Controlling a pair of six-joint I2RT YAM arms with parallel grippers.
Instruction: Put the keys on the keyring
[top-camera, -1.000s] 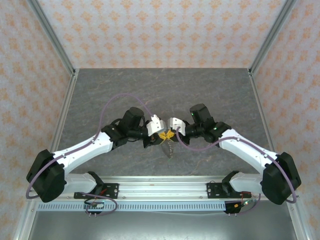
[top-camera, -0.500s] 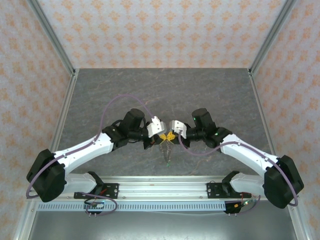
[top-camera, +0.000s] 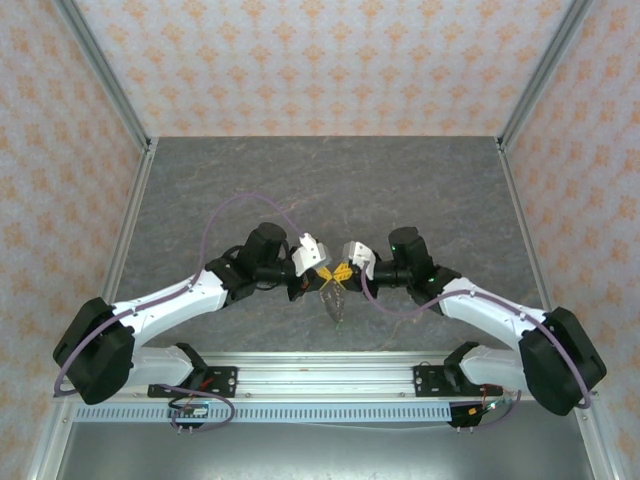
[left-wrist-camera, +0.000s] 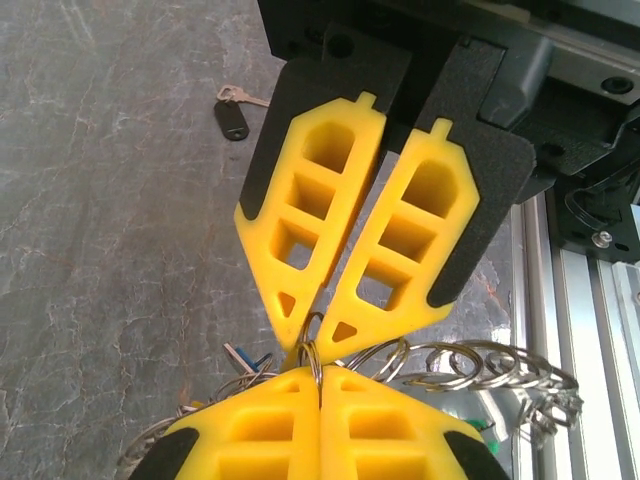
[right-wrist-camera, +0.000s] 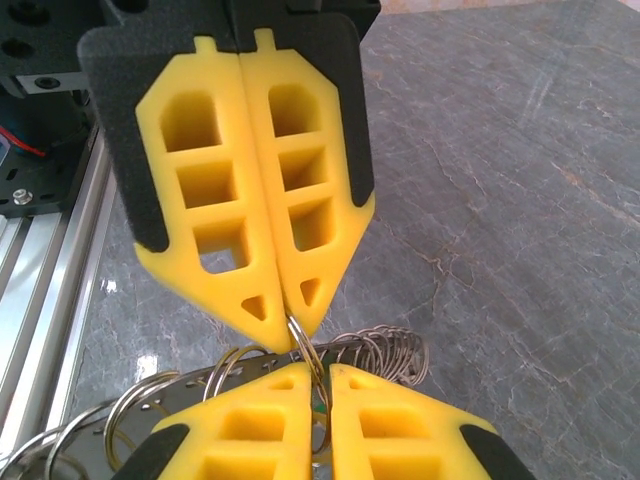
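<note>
My two grippers meet tip to tip above the middle of the table, left gripper (top-camera: 326, 270) and right gripper (top-camera: 346, 270). The left one pinches a thin metal ring of the keyring (left-wrist-camera: 318, 352), and the right one is closing on it. In the left wrist view my left gripper (left-wrist-camera: 320, 375) is shut on that ring, and the right gripper (left-wrist-camera: 310, 335) is closing around it from above. In the right wrist view the ring (right-wrist-camera: 312, 352) runs between the right gripper (right-wrist-camera: 322, 375) and the left gripper (right-wrist-camera: 290, 315). A bunch of links and keys (top-camera: 335, 300) hangs below. A blue key (left-wrist-camera: 243, 357) dangles there. One dark-headed key (left-wrist-camera: 231, 120) lies on the table.
A chain of several metal rings (left-wrist-camera: 490, 368) trails sideways from the held ring, also seen as rings (right-wrist-camera: 400, 350). The aluminium rail (top-camera: 320, 375) with the arm bases runs along the near edge. Patterned walls enclose the grey table (top-camera: 320, 190).
The right gripper has moved down slightly. The hanging bunch has swung a little. The left gripper has barely moved.
</note>
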